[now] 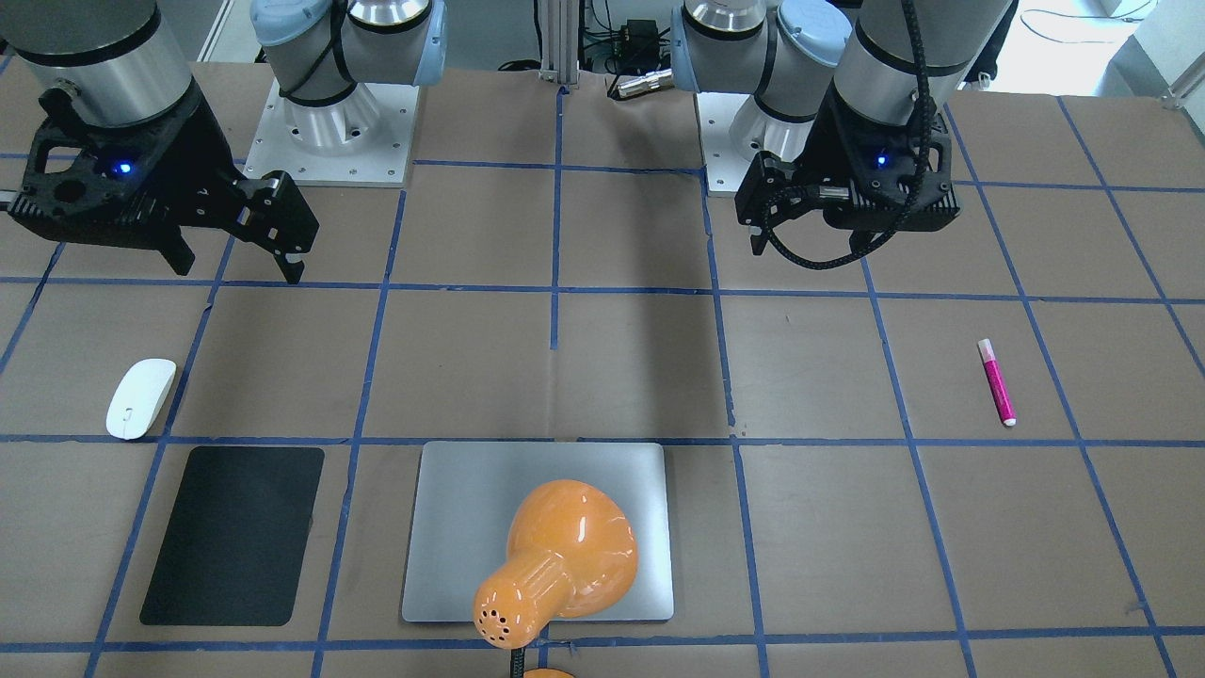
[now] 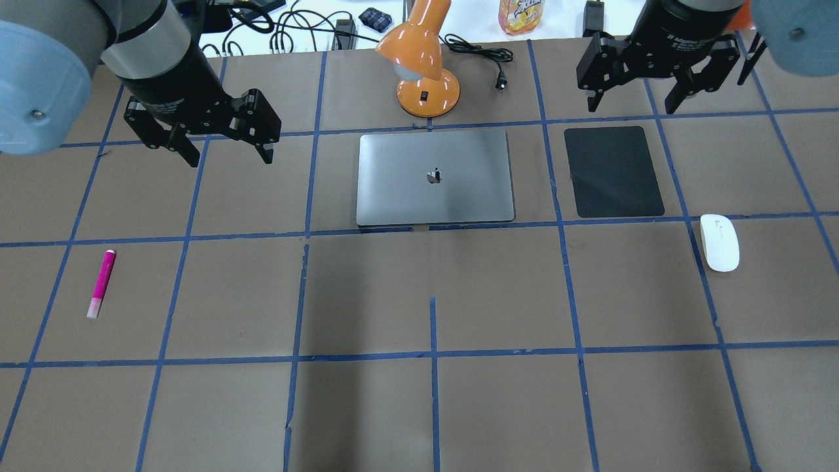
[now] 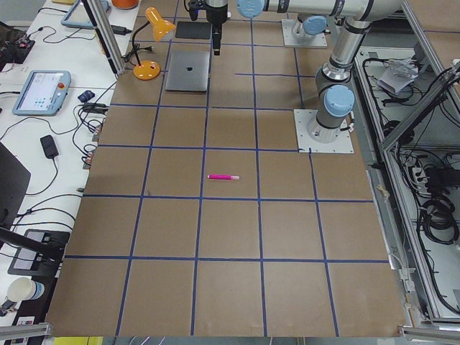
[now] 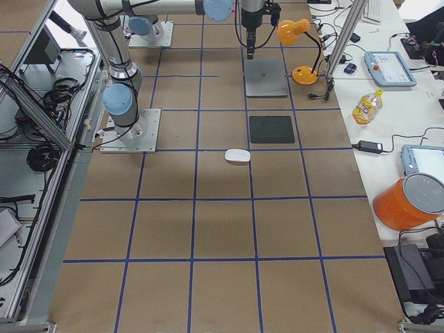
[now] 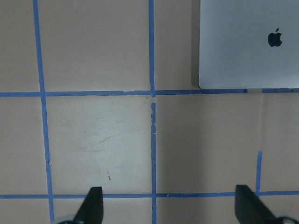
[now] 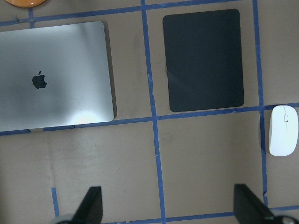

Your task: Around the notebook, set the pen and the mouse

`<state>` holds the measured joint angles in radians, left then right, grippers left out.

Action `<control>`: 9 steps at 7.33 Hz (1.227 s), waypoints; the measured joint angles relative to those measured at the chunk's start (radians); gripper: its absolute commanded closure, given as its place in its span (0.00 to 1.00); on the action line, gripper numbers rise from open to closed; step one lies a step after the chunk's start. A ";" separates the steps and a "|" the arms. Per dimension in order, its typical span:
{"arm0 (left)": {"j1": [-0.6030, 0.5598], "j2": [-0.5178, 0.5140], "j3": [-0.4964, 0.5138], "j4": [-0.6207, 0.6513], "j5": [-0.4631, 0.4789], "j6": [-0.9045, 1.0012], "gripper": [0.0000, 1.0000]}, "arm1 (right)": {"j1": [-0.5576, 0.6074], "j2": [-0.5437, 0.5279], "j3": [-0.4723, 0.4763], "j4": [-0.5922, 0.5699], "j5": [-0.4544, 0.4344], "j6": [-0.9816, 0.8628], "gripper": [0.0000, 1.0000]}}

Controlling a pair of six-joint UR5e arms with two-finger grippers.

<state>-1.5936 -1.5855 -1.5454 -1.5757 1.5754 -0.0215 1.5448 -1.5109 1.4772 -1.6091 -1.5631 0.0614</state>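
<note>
The silver-grey notebook (image 2: pixel 434 177) lies closed at the table's far middle, seen also in the wrist views (image 5: pixel 243 46) (image 6: pixel 53 77). The magenta pen (image 2: pixel 101 283) (image 1: pixel 996 381) lies alone on the robot's left side, farther from the robot than my left gripper (image 2: pixel 231 157) (image 5: pixel 170 205). That gripper hovers open and empty to the left of the notebook. The white mouse (image 2: pixel 719 242) (image 6: pixel 283 129) rests on the right, just past the black mat's corner. My right gripper (image 2: pixel 632 105) (image 6: pixel 168 205) hangs open and empty above the table on the near side of the mat.
A matte black mat (image 2: pixel 613 172) lies right of the notebook. An orange desk lamp (image 2: pixel 426 59) stands behind the notebook, its shade leaning over it in the front view (image 1: pixel 565 556). Cables and a bottle (image 2: pixel 521 14) sit beyond the far edge. Blue tape lines grid the brown table.
</note>
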 measured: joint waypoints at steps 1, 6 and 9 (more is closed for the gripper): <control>0.000 0.002 -0.002 0.000 0.002 0.000 0.00 | 0.000 0.000 0.000 0.000 0.000 0.000 0.00; 0.221 -0.005 -0.048 -0.008 -0.008 0.038 0.00 | 0.000 -0.002 0.001 0.003 -0.006 0.000 0.00; 0.514 -0.064 -0.227 0.133 -0.013 0.314 0.00 | -0.011 -0.002 0.003 0.007 -0.010 -0.004 0.00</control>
<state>-1.0794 -1.6499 -1.7724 -1.4425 1.5621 0.2921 1.5335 -1.5134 1.4802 -1.6019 -1.5736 0.0575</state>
